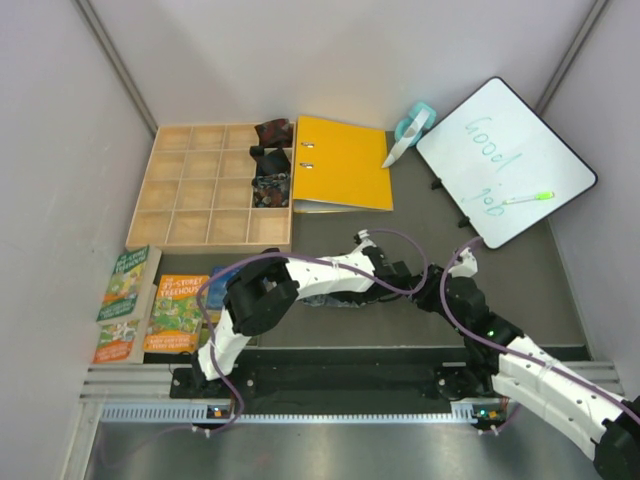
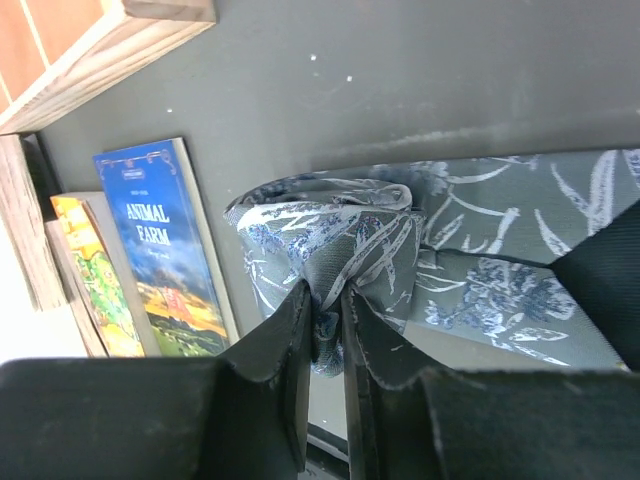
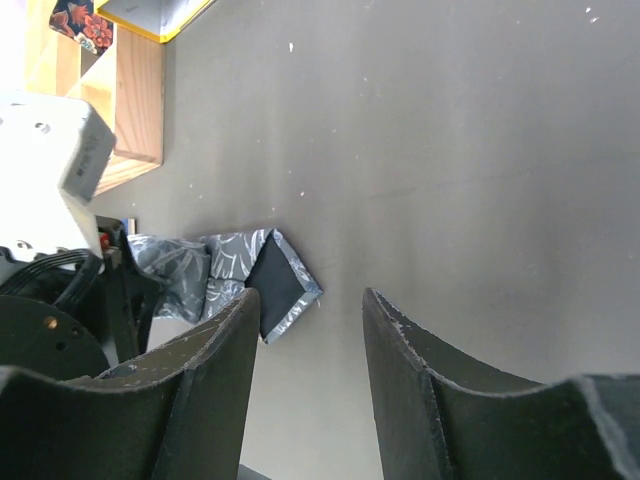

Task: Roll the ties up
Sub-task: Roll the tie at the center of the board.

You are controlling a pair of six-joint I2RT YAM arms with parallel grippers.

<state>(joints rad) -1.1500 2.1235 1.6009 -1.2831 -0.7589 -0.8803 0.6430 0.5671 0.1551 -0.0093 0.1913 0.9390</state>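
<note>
A silvery grey-blue tie (image 2: 470,235) with a leaf pattern lies across the dark table, its near end folded into a loose bunch. My left gripper (image 2: 325,305) is shut on that bunch. In the top view the tie (image 1: 325,298) is mostly hidden under the left arm, and the left gripper (image 1: 397,280) is at mid table. My right gripper (image 3: 312,300) is open and empty above bare table, just right of the tie's dark pointed tip (image 3: 278,285). In the top view the right gripper (image 1: 440,285) sits close beside the left one. Small rolled ties (image 1: 270,160) fill the wooden box's right column except its front cell.
A wooden grid box (image 1: 200,190) stands at the back left, with a yellow binder (image 1: 345,165) beside it. A whiteboard (image 1: 505,160) with a green marker (image 1: 528,198) and a tape dispenser (image 1: 412,125) are at the back right. Books (image 1: 175,310) lie at the front left, including Animal Farm (image 2: 165,250).
</note>
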